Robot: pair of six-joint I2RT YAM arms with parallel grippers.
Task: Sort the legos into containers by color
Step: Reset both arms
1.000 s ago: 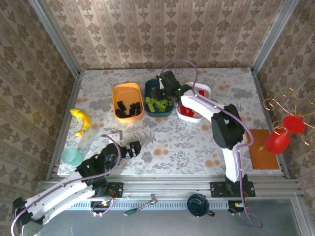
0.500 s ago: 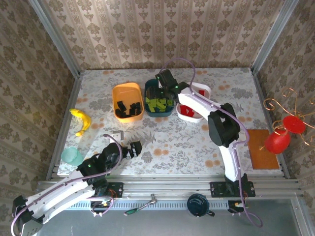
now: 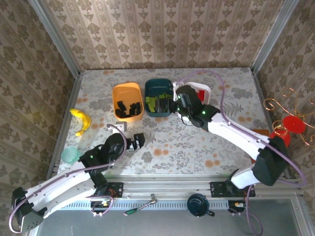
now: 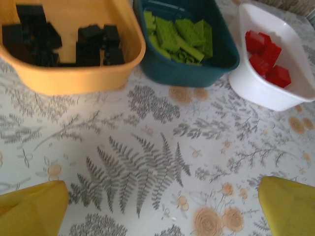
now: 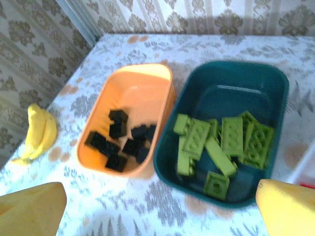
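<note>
- The banana (image 3: pixel 81 121) lies by the left rail (image 3: pixel 63 125), with a pale-green cup (image 3: pixel 71 155) nearer the arm bases. The right wrist view catches the banana at its left edge.
- The left gripper (image 3: pixel 137 142) hangs over open table (image 3: pixel 187 142), nearer the arm bases than the tubs. In its own camera the yellow pads (image 4: pixel 32 209) sit in the two bottom corners, spread wide, with nothing but floral tabletop between them.
- The orange tub (image 3: pixel 127 84) holds the black bricks (image 3: pixel 127 109), bunched toward its near end. The left wrist view meets its near wall. The right wrist view looks down inside and shows its far half bare.
- The teal tub (image 3: pixel 158 86) stands tight against the orange one and holds the green bricks (image 3: pixel 156 104), heaped in its near half.
- The right gripper (image 3: pixel 166 104) hovers over the teal tub's near right corner. Its fingers are splayed wide and carry nothing, and the green bricks lie below between them in its own camera.
- The white tub (image 4: pixel 261 93) sits close against the teal one's right side. The left wrist view shows the red bricks (image 4: pixel 266 56) inside it. From above, the right arm covers much of this tub.
- The tubs stand well off the back wall and both side rails. A broad strip of open table runs from their near walls to the arm bases.
</note>
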